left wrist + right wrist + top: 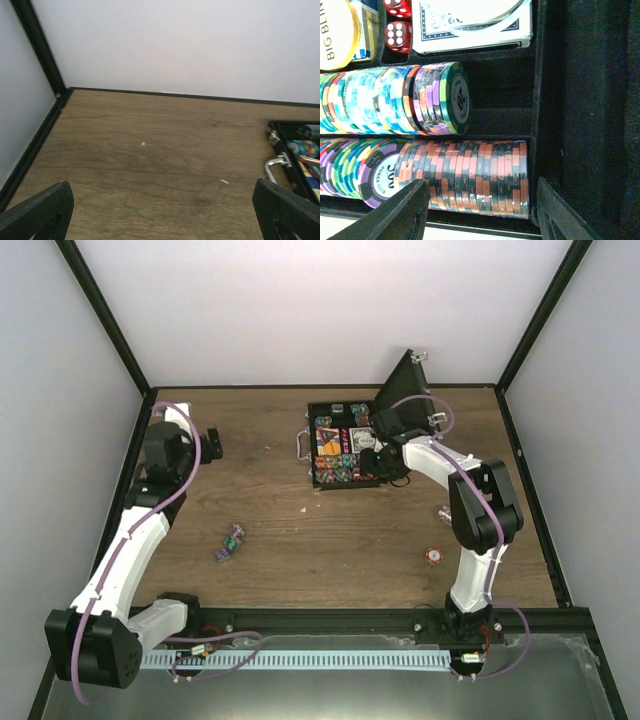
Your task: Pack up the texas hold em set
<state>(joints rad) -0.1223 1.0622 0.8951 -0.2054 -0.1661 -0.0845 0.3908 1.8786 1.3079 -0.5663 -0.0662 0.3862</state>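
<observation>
The black briefcase (340, 445) lies open at the table's back middle, its lid (400, 390) raised. My right gripper (375, 465) is open low over the case's right side. In the right wrist view the gripper (482, 217) has its fingers spread either side of an orange-and-black chip row (470, 175) lying in a slot, not gripping it. A multicoloured chip row (395, 100), red dice (397, 35) and a card deck (470, 30) lie beside it. My left gripper (213, 443) is open and empty, left of the case; its view (162, 220) shows the case's silver handle (272, 167).
A loose chip stack (231, 542) lies on the wooden table left of centre. A single orange chip (434, 556) and a small piece (443, 510) lie near the right arm. White walls and black frame posts enclose the table.
</observation>
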